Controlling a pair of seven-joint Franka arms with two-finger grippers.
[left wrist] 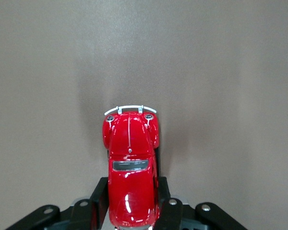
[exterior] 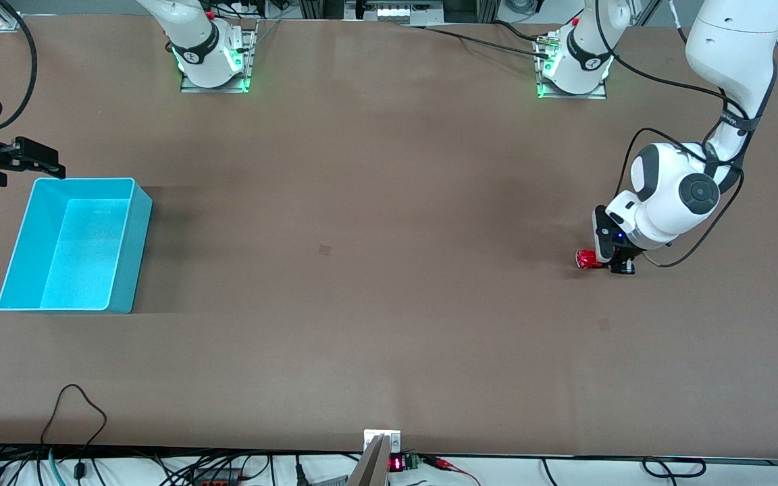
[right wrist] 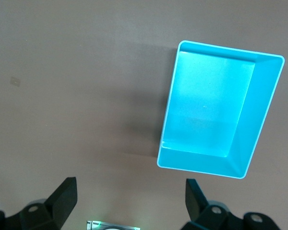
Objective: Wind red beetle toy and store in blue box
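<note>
The red beetle toy (exterior: pixel 587 259) is low at the table surface near the left arm's end. My left gripper (exterior: pixel 613 263) is shut on its rear half. In the left wrist view the toy (left wrist: pixel 131 158) points away from the gripper (left wrist: pixel 133 186), silvery bumper leading, with the black fingers (left wrist: pixel 102 191) pressed against both its sides. The blue box (exterior: pixel 134 243) stands open and empty at the right arm's end. My right gripper (exterior: pixel 48 162) is open and empty, up beside the box's farther end; its wrist view shows the box (right wrist: pixel 259 110) below the spread gripper (right wrist: pixel 132 189).
The brown table (exterior: pixel 375 283) lies bare between the toy and the box. Cables (exterior: pixel 78 405) and a small display (exterior: pixel 396 464) lie along the table's edge nearest the front camera. The arm bases (exterior: pixel 213 61) stand at the farthest edge.
</note>
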